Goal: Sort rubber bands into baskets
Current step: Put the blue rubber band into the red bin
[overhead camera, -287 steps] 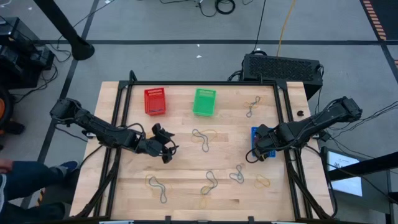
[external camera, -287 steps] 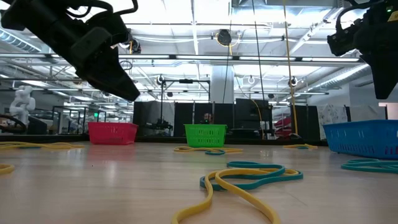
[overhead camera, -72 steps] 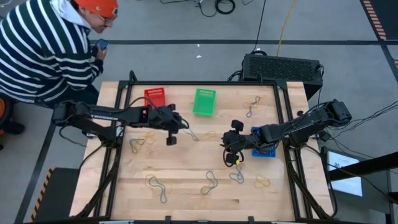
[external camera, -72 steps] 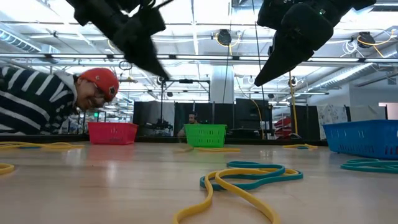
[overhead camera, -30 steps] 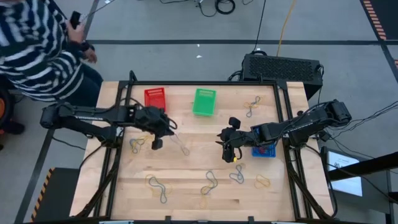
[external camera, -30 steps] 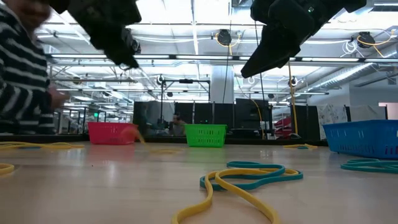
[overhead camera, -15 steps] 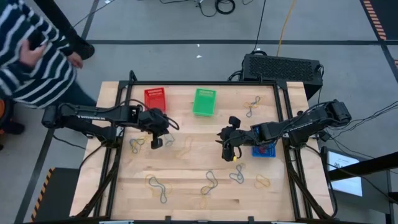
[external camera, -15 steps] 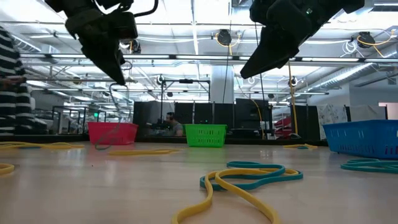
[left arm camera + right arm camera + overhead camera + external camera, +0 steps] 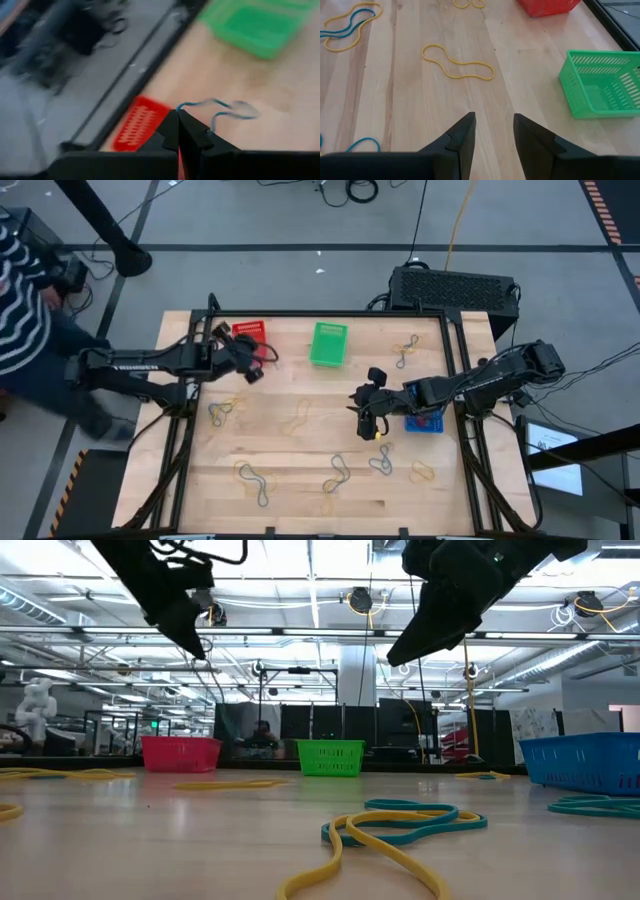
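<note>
My left gripper (image 9: 256, 370) hangs over the table's far left, just in front of the red basket (image 9: 250, 332), shut on a thin blue rubber band (image 9: 220, 106). The green basket (image 9: 328, 343) stands to the right of the red one. The blue basket (image 9: 428, 423) sits at the right, half hidden under my right arm. My right gripper (image 9: 494, 122) is held above the table's middle, open, with nothing between its fingers. A loose yellow rubber band (image 9: 297, 418) lies flat on the wood between the two grippers. My left gripper pinches one end of the blue band (image 9: 181, 106) between its two shut fingertips (image 9: 172, 122). The fingers slant downward, pointing toward the table's far right. The rest of the band trails loose beyond the tips, clear of the wood.
More yellow and blue-grey bands lie at the left (image 9: 220, 412), along the near side (image 9: 252, 480) (image 9: 337, 472) (image 9: 381, 461) (image 9: 423, 472) and at the far right (image 9: 405, 350). A black box (image 9: 455, 288) stands beyond the far edge. A person in stripes (image 9: 20, 290) is at the left.
My left gripper has swung toward the far edge, up to the red basket, turning its wrist and closing. A yellow band that hung from it has dropped onto the wood at the table's middle, while the blue band stays in the fingers. The person has stepped away to the left.
</note>
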Controlling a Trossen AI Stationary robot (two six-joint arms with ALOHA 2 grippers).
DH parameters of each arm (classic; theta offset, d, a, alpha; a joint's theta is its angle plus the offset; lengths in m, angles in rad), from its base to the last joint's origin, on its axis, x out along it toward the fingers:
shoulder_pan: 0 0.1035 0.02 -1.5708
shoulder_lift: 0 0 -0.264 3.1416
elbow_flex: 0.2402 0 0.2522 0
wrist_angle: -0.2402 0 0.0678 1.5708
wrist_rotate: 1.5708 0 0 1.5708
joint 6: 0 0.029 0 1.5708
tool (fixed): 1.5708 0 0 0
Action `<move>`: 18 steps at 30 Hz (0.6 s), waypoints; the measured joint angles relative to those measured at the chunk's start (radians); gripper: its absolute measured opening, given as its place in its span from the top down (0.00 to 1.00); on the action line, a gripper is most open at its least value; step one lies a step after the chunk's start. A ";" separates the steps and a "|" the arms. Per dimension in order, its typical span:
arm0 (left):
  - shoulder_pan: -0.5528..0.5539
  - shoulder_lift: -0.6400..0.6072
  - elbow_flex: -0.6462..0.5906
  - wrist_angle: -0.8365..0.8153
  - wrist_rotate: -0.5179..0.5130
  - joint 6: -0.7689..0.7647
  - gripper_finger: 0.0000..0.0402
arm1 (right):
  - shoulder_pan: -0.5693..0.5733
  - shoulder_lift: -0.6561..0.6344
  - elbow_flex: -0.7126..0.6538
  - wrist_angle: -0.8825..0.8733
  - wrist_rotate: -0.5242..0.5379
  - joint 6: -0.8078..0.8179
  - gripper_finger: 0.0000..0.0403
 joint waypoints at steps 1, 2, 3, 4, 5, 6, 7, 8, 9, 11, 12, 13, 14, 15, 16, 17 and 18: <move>0.020 -0.001 0.000 -0.002 -0.021 0.000 1.00 | 0.000 0.000 0.000 0.000 0.000 0.000 0.69; 0.041 -0.001 0.000 -0.001 -0.031 -0.002 1.00 | 0.000 0.000 0.000 0.000 0.000 0.001 0.69; 0.064 -0.001 0.000 -0.002 -0.034 -0.008 1.00 | 0.000 0.000 0.000 0.000 0.000 0.002 0.69; 0.085 -0.001 0.000 -0.005 -0.034 -0.019 1.00 | 0.000 0.000 0.000 0.000 0.000 0.001 0.69; 0.106 -0.001 0.000 -0.008 -0.034 -0.024 1.00 | 0.000 0.000 0.000 0.000 0.000 0.001 0.69; 0.127 -0.001 0.000 -0.012 -0.037 -0.025 1.00 | 0.000 0.000 0.000 0.000 0.000 0.001 0.69; 0.147 -0.001 0.000 -0.017 -0.042 -0.026 1.00 | 0.000 0.000 0.000 0.000 0.000 0.001 0.69; 0.168 -0.001 0.000 -0.021 -0.043 -0.026 1.00 | 0.000 0.000 0.000 0.000 0.000 0.001 0.69; 0.190 -0.001 0.000 -0.023 -0.044 -0.026 1.00 | 0.000 0.000 0.000 0.000 0.000 0.001 0.69; 0.229 -0.001 0.000 -0.022 -0.042 -0.026 1.00 | 0.000 0.000 0.000 0.000 0.000 0.001 0.69; 0.247 0.000 0.000 -0.022 -0.038 -0.026 1.00 | 0.000 0.000 0.000 0.000 -0.001 0.001 0.69; 0.263 0.001 0.000 -0.023 -0.034 -0.025 1.00 | 0.000 0.000 0.000 0.000 -0.002 0.001 0.69; 0.278 0.002 0.000 -0.024 -0.027 -0.022 1.00 | 0.000 0.000 0.000 -0.001 -0.002 0.001 0.69; 0.292 0.002 0.000 -0.028 -0.024 -0.021 1.00 | 0.000 0.000 0.000 -0.001 -0.003 0.001 0.69; 0.305 0.002 0.000 -0.035 -0.022 -0.022 1.00 | 0.000 0.000 0.000 -0.002 -0.003 0.001 0.69; 0.318 0.002 0.000 -0.042 -0.022 -0.022 1.00 | 0.000 0.000 0.000 -0.002 -0.003 0.001 0.69; 0.330 0.002 0.000 -0.046 -0.021 -0.022 1.00 | 0.000 0.000 0.000 -0.002 -0.003 0.000 0.69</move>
